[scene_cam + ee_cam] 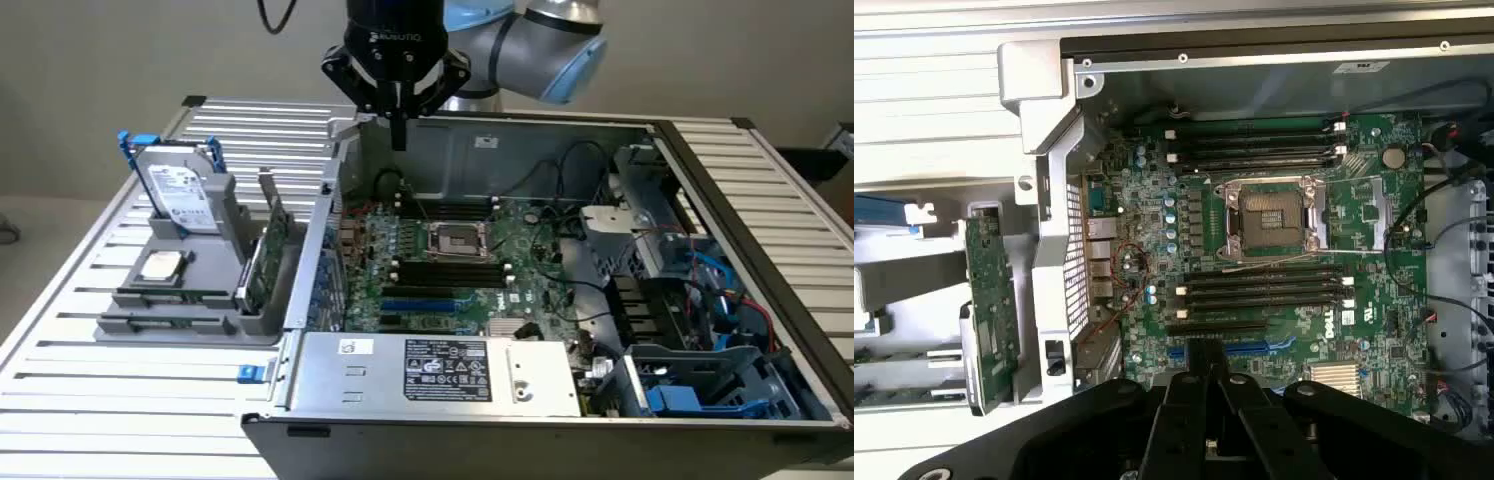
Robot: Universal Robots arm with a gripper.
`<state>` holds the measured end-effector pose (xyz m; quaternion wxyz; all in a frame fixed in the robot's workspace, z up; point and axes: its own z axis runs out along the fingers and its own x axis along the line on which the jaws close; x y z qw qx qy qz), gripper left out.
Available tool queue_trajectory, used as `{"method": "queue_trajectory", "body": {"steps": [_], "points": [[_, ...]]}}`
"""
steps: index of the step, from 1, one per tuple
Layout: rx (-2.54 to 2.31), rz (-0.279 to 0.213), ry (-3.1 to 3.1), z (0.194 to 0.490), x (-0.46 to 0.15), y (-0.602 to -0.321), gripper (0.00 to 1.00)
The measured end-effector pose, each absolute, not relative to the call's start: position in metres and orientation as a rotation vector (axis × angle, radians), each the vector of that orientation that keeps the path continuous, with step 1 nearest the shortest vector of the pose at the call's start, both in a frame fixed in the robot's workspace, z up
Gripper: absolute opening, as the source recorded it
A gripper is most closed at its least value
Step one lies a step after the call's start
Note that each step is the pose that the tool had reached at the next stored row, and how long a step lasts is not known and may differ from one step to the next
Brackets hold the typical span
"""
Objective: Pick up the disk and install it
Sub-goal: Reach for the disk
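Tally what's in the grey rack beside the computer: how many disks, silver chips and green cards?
Disk: 1
Chip: 1
Green card: 1
Total: 3

The exterior view sits high and well back, looking down over the whole table [80,330] and open case [534,150]. The wrist view looks steeply down past the gripper [1206,360], much nearer. Both take in the motherboard [534,275] [1354,250], socket [458,240] [1272,215] and card [274,255] [989,310].

Open computer case [534,150] on slatted counter [120,390], motherboard [507,280] exposed. Beside it, grey rack [200,320]: green card [274,255] upright, silver chip [162,265] flat.
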<state>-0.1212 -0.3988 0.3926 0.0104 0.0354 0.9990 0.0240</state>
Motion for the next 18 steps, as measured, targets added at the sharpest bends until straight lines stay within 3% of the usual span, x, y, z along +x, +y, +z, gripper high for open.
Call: {"method": "queue_trajectory", "body": {"steps": [18], "points": [[0.11,0.075,3.118,0.393,-0.139,-0.399,0.11]]}}
